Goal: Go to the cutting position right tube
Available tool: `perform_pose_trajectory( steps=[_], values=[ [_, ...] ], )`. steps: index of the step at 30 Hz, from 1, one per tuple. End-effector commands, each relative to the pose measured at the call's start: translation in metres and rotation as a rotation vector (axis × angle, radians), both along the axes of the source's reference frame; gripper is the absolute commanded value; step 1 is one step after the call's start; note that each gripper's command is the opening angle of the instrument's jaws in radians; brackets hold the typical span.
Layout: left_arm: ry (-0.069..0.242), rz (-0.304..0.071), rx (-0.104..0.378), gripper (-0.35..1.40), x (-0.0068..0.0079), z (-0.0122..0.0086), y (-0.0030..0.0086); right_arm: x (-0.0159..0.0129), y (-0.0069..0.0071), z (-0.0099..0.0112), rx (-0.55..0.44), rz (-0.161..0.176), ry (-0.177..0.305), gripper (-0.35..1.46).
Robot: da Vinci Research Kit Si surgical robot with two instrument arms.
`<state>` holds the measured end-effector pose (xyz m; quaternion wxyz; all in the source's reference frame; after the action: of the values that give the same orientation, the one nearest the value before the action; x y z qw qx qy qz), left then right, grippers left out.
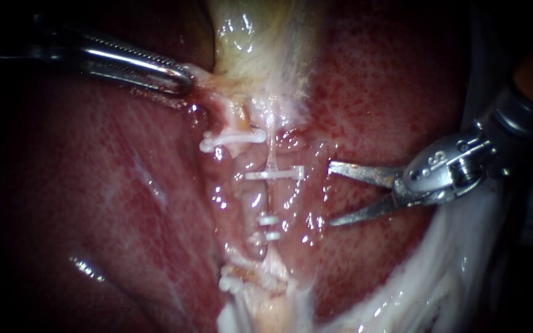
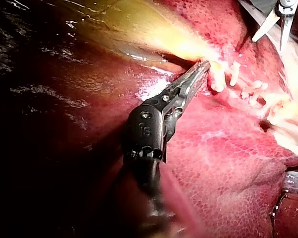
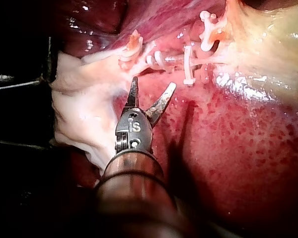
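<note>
Two tubes run down from the pale yellow gallbladder [image 1: 260, 37] between the liver lobes. The thin pale right tube [image 1: 271, 151] carries a white clip [image 1: 274, 174], with two more clips [image 1: 269, 220] lower down. Another clip [image 1: 232, 140] crosses the left tube. My right instrument [image 1: 330, 193] has its blades open and lies over the liver, to the right of the clipped tubes and apart from them. In the right wrist view its open blades [image 3: 153, 87] point at the clips [image 3: 188, 67] ahead. My left instrument [image 1: 183, 77] is shut on pale tissue at the gallbladder's edge [image 2: 208, 64].
Red mottled liver [image 1: 390, 80] lies on both sides of the tubes. White fatty tissue [image 1: 439, 290] lies under and beside the right instrument's shaft [image 3: 84, 114]. A further clip [image 1: 229, 283] sits low on the stump below.
</note>
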<state>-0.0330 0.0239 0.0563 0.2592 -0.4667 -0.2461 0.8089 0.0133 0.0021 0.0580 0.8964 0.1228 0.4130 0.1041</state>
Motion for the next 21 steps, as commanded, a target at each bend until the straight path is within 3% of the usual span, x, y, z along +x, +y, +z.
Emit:
perform_pose_trajectory(
  steps=[1, 6, 9, 15, 21],
  values=[
    [-0.002, 0.002, 0.003, -0.35, 0.0002, -0.0003, 0.0001, 0.0000, 0.0000, 0.0000, 0.000, 0.000, 0.000, 1.43],
    [0.006, -0.015, -0.006, -0.35, 0.0022, -0.0036, 0.0016, 0.0000, 0.0000, 0.0000, 0.000, 0.001, 0.000, 1.43],
    [0.003, -0.020, -0.017, -0.35, 0.0025, -0.0047, 0.0017, 0.0001, 0.0000, 0.0000, 0.000, 0.003, 0.002, 1.43],
    [0.004, -0.022, -0.018, -0.35, 0.0023, -0.0048, 0.0015, 0.0006, 0.0002, 0.0000, 0.004, 0.000, 0.019, 1.43],
    [0.004, -0.022, -0.018, -0.35, 0.0024, -0.0048, 0.0014, 0.0025, 0.0001, 0.0004, 0.176, 0.005, 0.053, 1.43]
  ],
)
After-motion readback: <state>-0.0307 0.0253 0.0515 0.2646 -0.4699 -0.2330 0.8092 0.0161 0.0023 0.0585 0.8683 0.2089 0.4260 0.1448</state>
